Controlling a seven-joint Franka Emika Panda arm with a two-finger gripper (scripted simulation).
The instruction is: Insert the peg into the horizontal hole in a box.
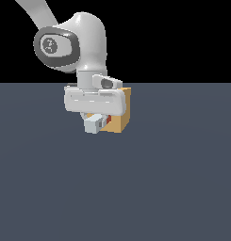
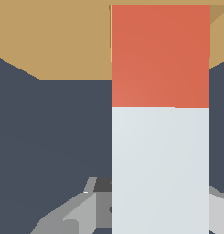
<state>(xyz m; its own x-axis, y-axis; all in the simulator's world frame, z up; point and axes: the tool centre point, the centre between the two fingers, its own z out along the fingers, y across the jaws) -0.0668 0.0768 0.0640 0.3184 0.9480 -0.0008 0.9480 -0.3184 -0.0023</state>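
Nearest the wrist camera, the fingers [image 2: 93, 210] are showing as grey blocks on either side of the pale section of the peg [image 2: 160, 137], and they are pinching that bar between them. The peg is running straight away from the camera, its grey-white length giving way to the red-orange end section, and that red end is reaching the tan face of the box [image 2: 58, 41]. The hole itself is sitting hidden behind the peg's tip, so whether the tip is already inside it or only pressed against the face is hard to tell from this angle. In the exterior view, the peg's pale square end [image 1: 93, 124] is pointing toward the camera and slightly toward 7 o'clock, just below the white gripper [image 1: 95, 117], with a sliver of red showing where the bar is meeting the box [image 1: 120, 120]. The box is resting on the dark blue-grey worktop [image 1: 115, 188], at about 3 o'clock from the peg's near end and directly behind the gripper's broad white body, which is covering much of its front. The arm [image 1: 84, 42] is rising from the gripper toward 11 o'clock, its grey-ringed joint standing against the black background.
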